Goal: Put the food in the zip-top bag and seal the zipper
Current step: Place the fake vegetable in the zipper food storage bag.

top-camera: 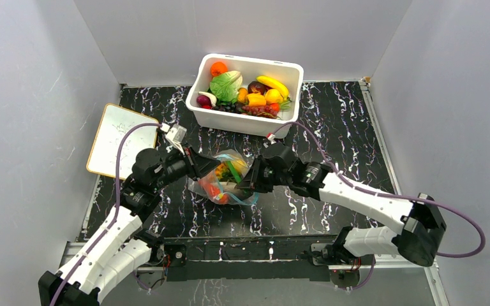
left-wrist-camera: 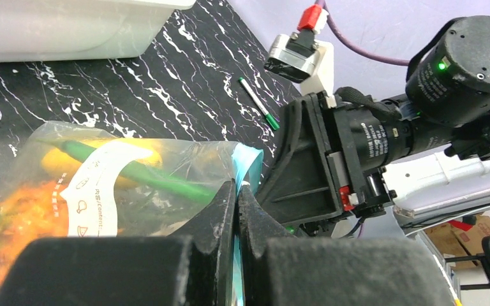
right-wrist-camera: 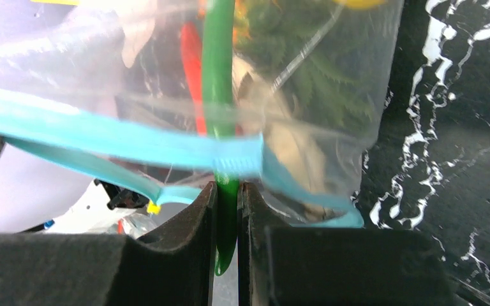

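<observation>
Loading step, both arms at the bag mouth. The zip-top bag (top-camera: 224,178) is held up by its mouth between the arms, in front of the white tub (top-camera: 245,124), with the food (top-camera: 214,189) visible through its clear wall. The left end effector (left-wrist-camera: 237,188) is closed, pinching the teal zipper (left-wrist-camera: 247,159) at one end of the mouth. The right end effector (right-wrist-camera: 228,191) is closed on a green stalk (right-wrist-camera: 220,95) that crosses the zipper and appears to stick out past it. In the right wrist view the two teal tracks stand apart, so the mouth is judged unsealed. The next move calls for getting the stalk into the bag and clear of the tracks, then pressing them together along the strip while the left pinch anchors the bag.
</observation>
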Tool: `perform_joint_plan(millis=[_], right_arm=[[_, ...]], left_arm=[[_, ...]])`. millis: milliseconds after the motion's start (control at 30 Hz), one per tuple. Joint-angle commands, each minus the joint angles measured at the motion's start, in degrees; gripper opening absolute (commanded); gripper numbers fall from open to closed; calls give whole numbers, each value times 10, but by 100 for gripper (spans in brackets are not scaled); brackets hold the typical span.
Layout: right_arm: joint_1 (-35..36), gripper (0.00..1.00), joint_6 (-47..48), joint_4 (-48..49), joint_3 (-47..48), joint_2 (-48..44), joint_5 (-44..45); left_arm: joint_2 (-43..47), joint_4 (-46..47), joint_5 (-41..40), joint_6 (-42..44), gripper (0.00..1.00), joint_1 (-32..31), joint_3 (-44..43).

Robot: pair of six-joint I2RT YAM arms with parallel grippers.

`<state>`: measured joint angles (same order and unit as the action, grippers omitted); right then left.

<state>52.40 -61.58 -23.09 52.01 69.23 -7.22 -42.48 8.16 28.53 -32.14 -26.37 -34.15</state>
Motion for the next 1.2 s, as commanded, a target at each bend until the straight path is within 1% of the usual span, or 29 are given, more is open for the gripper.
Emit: perform_joint_plan(millis=[0,200,267,333,533,633,767,933,1067,1167], right_arm=[[2,0,-30,85,51,27,21],[5,2,-56,126,62,71,32],[10,2,-63,137,60,79,49],[15,4,-70,145,57,83,67],[30,24,-56,141,63,99,88],[31,32,-39,118,69,96,94],[31,38,-4,94,71,69,95],[31,48,74,66,80,25,67],[31,49,155,61,83,-19,41],[31,49,197,40,99,-44,51]], left_arm=[[13,55,20,-23,0,-2,14],[16,74,27,-44,0,-2,27],[17,76,29,-48,0,-2,27],[19,77,28,-51,0,-2,28],[19,84,26,-55,0,-2,29],[17,85,22,-55,0,-1,30],[15,82,16,-50,0,-2,30],[14,59,9,-25,0,-2,22],[13,38,1,-2,0,-2,16],[12,22,-4,12,0,-2,10]])
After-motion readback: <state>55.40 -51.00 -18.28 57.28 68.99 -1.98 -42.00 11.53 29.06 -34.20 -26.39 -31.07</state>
